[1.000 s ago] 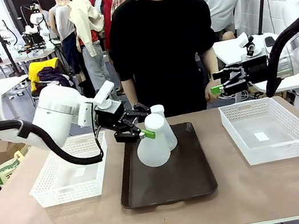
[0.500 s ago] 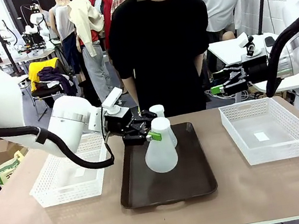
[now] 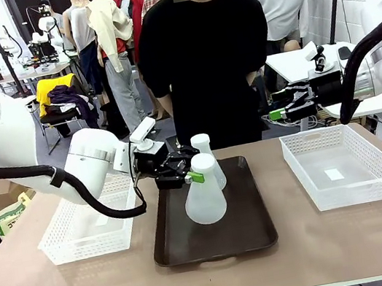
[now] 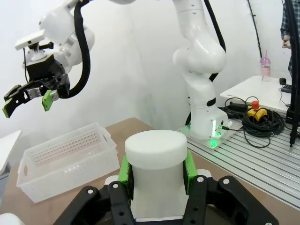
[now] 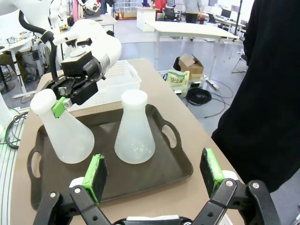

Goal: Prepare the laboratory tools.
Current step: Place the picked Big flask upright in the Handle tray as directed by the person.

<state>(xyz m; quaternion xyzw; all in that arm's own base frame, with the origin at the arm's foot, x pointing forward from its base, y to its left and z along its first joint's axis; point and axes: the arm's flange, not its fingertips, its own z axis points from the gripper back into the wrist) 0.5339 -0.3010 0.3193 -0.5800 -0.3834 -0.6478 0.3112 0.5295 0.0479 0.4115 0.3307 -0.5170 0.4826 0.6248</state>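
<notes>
Since a second ago the tilted flask (image 3: 203, 191) now stands nearly upright, mid-frame over the tray (image 3: 215, 236), neck pinched by the left gripper (image 3: 191, 175). The second flask (image 3: 206, 156) stands just behind. The right gripper (image 3: 275, 113), spread wide, hovers at right.

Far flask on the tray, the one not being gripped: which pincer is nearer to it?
Left. The left pincer grips the near flask's neck, right beside the far flask. The right pincer hangs open off toward the right basket.

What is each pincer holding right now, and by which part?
The left pincer grips the nearer flask by its neck. The right pincer is open, holding nothing.
</notes>
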